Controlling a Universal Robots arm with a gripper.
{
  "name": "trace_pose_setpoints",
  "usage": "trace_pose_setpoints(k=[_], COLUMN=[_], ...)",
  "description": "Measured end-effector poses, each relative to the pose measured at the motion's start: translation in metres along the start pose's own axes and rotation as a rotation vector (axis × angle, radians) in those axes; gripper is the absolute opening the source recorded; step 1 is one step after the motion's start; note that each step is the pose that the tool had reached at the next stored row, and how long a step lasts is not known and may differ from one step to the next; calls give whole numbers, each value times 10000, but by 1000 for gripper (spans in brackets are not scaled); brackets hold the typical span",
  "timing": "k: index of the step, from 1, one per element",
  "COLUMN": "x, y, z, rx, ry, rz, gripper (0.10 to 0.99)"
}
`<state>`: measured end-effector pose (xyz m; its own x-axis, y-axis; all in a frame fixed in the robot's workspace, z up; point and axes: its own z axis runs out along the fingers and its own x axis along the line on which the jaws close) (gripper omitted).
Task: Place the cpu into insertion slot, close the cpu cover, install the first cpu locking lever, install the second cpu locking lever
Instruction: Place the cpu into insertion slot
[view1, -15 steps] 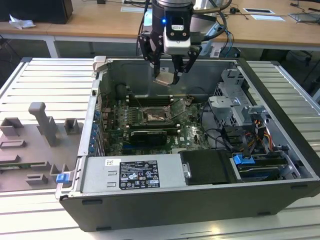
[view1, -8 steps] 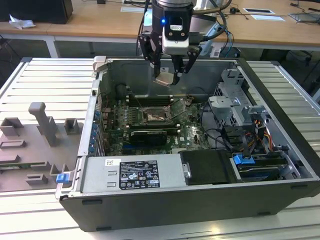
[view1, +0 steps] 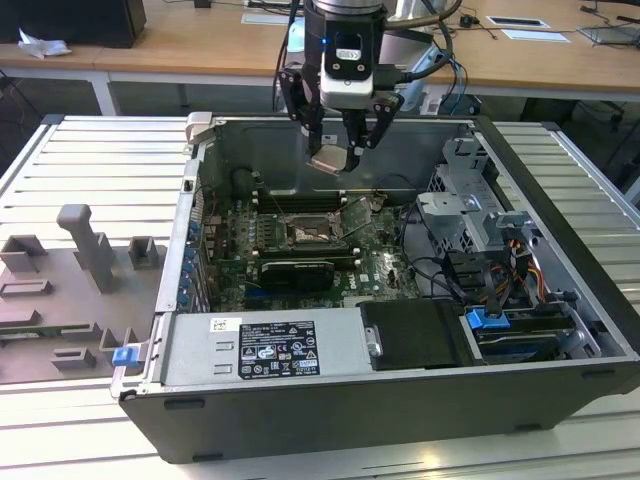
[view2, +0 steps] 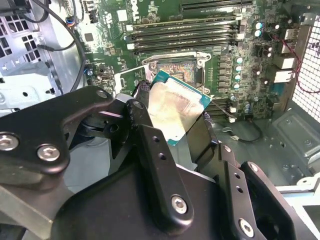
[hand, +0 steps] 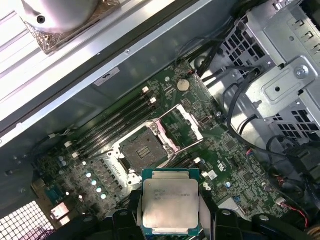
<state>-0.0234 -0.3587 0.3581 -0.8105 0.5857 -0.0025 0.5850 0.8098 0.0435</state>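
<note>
My gripper (view1: 337, 150) hangs above the open computer case and is shut on the cpu (view1: 329, 160), a small square chip with a pale metal face. In both wrist views the cpu (view2: 175, 107) (hand: 170, 202) sits between the black fingers (view2: 150, 150), held clear of the green board. The insertion slot (view1: 312, 233) (hand: 140, 150) lies below it, dark, open and bare inside. In the second wrist view the insertion slot (view2: 181, 67) is partly hidden behind the chip. The cpu cover (hand: 181, 125) (view1: 358, 215) stands swung up beside the slot.
Long black memory slots (view1: 300, 203) run behind the socket and a black card (view1: 297, 272) lies in front of it. A labelled power supply (view1: 270, 350) fills the case's near side. A drive cage (view1: 470, 200) and cables (view1: 440, 270) occupy the exterior view's right. Grey fixtures (view1: 90, 250) stand outside.
</note>
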Motion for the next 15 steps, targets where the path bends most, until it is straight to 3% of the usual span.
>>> trace_pose_setpoints(k=[15], x=[0], y=[-1], z=[21], rx=[48], ry=[-58], rz=[509], gripper=[541])
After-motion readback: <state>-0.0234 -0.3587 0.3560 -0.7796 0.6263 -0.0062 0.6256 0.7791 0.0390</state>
